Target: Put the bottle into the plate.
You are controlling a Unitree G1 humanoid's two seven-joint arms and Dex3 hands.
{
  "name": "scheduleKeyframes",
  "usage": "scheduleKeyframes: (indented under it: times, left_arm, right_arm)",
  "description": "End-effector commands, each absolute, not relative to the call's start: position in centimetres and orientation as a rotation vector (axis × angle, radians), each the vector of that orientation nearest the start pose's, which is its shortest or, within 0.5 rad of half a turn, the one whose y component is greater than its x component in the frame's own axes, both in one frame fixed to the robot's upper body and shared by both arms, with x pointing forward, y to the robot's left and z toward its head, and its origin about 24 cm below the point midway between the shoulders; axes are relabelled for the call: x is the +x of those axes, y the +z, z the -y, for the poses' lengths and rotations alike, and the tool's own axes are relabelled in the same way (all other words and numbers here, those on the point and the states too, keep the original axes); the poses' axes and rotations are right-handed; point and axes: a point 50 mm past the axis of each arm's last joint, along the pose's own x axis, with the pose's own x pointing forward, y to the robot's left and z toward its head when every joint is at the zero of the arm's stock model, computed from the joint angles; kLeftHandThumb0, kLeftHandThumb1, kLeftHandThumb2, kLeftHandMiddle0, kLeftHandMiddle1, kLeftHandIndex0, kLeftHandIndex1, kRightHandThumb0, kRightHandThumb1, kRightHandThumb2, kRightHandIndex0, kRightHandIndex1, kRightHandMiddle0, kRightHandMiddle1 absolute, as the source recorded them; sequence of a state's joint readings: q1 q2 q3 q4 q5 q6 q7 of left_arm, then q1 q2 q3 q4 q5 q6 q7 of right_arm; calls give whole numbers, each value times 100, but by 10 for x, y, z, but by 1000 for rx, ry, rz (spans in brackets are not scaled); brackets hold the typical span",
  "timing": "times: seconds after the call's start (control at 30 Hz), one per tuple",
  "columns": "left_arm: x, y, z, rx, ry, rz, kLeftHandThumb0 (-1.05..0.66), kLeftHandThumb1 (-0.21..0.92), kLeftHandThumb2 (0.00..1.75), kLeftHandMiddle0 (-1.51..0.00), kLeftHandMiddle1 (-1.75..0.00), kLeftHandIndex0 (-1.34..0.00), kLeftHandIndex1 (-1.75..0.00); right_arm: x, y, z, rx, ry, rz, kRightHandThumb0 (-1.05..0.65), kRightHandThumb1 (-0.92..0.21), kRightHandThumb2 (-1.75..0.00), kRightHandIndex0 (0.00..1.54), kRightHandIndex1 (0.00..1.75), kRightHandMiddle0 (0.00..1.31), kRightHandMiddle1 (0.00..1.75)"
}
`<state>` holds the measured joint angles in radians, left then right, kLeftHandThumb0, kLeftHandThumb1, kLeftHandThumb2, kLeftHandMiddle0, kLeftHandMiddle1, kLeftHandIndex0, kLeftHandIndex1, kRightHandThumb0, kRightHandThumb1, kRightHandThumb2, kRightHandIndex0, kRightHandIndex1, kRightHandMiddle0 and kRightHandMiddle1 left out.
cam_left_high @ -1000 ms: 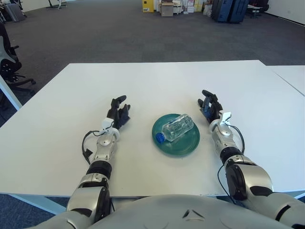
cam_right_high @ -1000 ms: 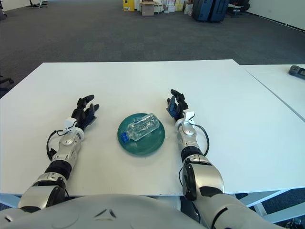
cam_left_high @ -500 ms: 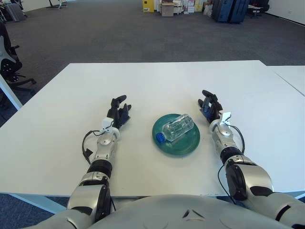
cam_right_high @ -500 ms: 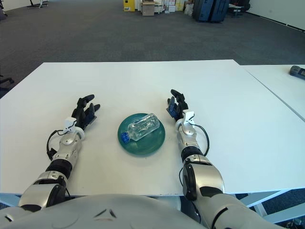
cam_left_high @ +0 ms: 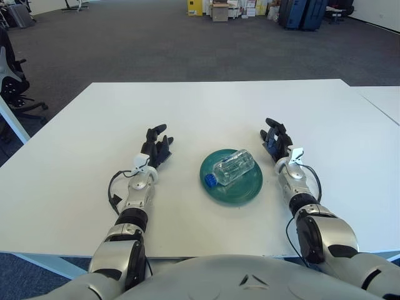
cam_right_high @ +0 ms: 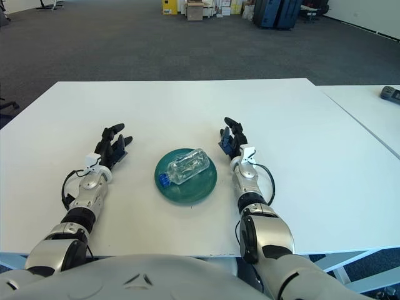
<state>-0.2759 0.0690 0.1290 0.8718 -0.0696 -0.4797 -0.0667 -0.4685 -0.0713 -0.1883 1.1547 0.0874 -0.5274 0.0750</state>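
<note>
A clear plastic bottle [cam_left_high: 233, 167] with a blue cap lies on its side in a dark green plate [cam_left_high: 249, 184] near the middle of the white table [cam_left_high: 206, 106]. Its cap points toward the plate's front left. My left hand [cam_left_high: 155, 147] rests on the table to the left of the plate, fingers relaxed and empty. My right hand [cam_left_high: 275, 139] rests on the table just right of the plate, fingers relaxed and empty. Neither hand touches the bottle or the plate.
A second white table [cam_left_high: 382, 100] stands at the right with a small dark device [cam_right_high: 390, 92] on it. An office chair [cam_left_high: 11, 81] stands at the far left. Boxes and cases [cam_left_high: 262, 9] line the far wall across grey carpet.
</note>
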Motion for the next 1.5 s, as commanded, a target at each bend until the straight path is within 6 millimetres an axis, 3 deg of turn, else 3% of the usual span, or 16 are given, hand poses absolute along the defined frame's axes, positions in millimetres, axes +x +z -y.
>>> scheduleKeyframes:
  times: [0.0, 1.47]
  left_arm:
    - [278, -33, -175, -27, 20, -124, -73, 92, 83, -47, -59, 0, -104]
    - [283, -39, -171, -48, 10, -147, -69, 92, 84, -47, -60, -1, -105]
  right_arm:
    - [279, -57, 178, 72, -78, -287, -75, -92, -90, 36, 1, 0, 68]
    - [277, -57, 179, 96, -113, -264, -71, -92, -87, 41, 2, 0, 81]
